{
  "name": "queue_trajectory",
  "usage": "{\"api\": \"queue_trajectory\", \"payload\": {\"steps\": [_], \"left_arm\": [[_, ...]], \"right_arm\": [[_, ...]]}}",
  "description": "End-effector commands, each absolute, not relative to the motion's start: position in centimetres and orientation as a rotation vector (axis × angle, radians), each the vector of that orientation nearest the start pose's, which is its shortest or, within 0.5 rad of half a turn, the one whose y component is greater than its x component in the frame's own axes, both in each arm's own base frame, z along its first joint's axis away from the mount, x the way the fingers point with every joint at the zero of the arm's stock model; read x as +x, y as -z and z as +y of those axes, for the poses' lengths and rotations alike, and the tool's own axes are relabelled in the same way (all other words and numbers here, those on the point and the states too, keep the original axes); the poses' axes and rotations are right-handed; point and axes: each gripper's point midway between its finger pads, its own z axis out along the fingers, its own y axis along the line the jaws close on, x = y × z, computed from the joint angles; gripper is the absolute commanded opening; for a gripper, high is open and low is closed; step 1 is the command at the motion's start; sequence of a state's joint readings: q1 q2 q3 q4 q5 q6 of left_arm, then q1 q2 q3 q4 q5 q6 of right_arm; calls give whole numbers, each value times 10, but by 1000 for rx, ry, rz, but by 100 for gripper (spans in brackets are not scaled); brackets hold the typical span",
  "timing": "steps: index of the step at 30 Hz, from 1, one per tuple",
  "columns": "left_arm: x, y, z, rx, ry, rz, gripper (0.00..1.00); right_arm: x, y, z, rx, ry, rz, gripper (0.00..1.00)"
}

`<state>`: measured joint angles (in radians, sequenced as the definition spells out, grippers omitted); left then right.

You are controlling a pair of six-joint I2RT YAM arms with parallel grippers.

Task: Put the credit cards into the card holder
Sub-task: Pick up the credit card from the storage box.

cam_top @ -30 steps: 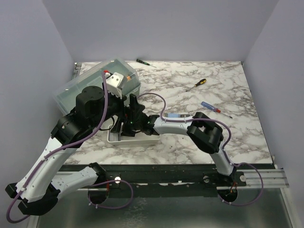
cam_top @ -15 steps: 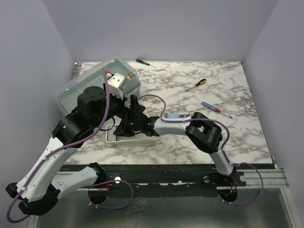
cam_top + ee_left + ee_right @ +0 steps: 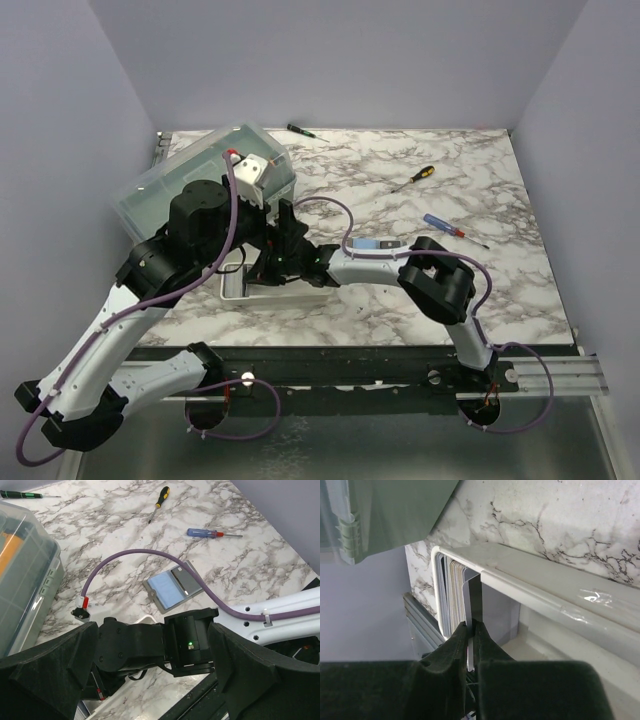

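In the right wrist view my right gripper (image 3: 470, 627) is shut on the top edge of one thin grey credit card (image 3: 473, 597). That card stands on edge inside the white tray (image 3: 535, 582). Several more cards (image 3: 452, 595) are packed upright against the tray's end wall. The grey card holder (image 3: 173, 586) lies open on the marble beside the right arm (image 3: 376, 243). My left gripper (image 3: 154, 630) hangs wide open above the right arm's black wrist and holds nothing. From above, both grippers crowd over the tray (image 3: 232, 291), and the held card is hidden there.
A translucent greenish lidded box (image 3: 190, 175) stands just behind the tray at the left. Three screwdrivers lie further back: a green one (image 3: 300, 130), a yellow-black one (image 3: 415, 178) and a blue one (image 3: 448, 227). A purple cable (image 3: 150, 555) arches over the card holder.
The right jaws have come together on a card in the tray. The left arm has shifted slightly above the right wrist, still open.
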<state>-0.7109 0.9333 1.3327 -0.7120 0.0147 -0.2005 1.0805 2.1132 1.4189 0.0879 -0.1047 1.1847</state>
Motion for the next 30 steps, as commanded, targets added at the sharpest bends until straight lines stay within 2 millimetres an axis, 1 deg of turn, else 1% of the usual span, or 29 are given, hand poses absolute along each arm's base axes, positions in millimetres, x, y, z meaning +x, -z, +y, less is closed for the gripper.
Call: {"api": "queue_trajectory", "payload": {"steps": [1, 3, 4, 7, 11, 14, 19, 23, 25, 27, 28, 29, 30], "left_arm": [[213, -361, -204, 518, 657, 1857, 99], [213, -359, -206, 516, 663, 1862, 99], [214, -359, -207, 518, 668, 1862, 99], [214, -360, -209, 513, 680, 1865, 99], [218, -364, -207, 478, 664, 1860, 99], [223, -366, -202, 439, 637, 1860, 99], [230, -369, -201, 392, 623, 1858, 99], [237, -373, -206, 350, 642, 1846, 99], [239, -373, -211, 340, 662, 1846, 99], [242, -371, -219, 341, 692, 1852, 99], [243, -366, -224, 345, 708, 1864, 99], [245, -362, -230, 349, 724, 1876, 99], [247, -354, -237, 356, 744, 1898, 99]], "right_arm": [[219, -102, 531, 68, -1235, 2500, 5], [220, -105, 531, 61, -1220, 2500, 0], [218, -103, 529, 60, -1192, 2518, 0], [216, -108, 529, 62, -1152, 2534, 0], [212, -121, 525, 71, -1149, 2535, 0], [210, -131, 516, 88, -1127, 2533, 0], [209, -146, 490, 136, -1094, 2497, 0], [205, -156, 464, 134, -1060, 2462, 0], [206, -161, 445, 111, -1038, 2419, 0], [211, -168, 423, 43, -1040, 2364, 0], [213, -170, 409, 5, -1038, 2346, 0], [217, -171, 393, -34, -1024, 2330, 0], [221, -168, 372, -45, -994, 2324, 0]]}}
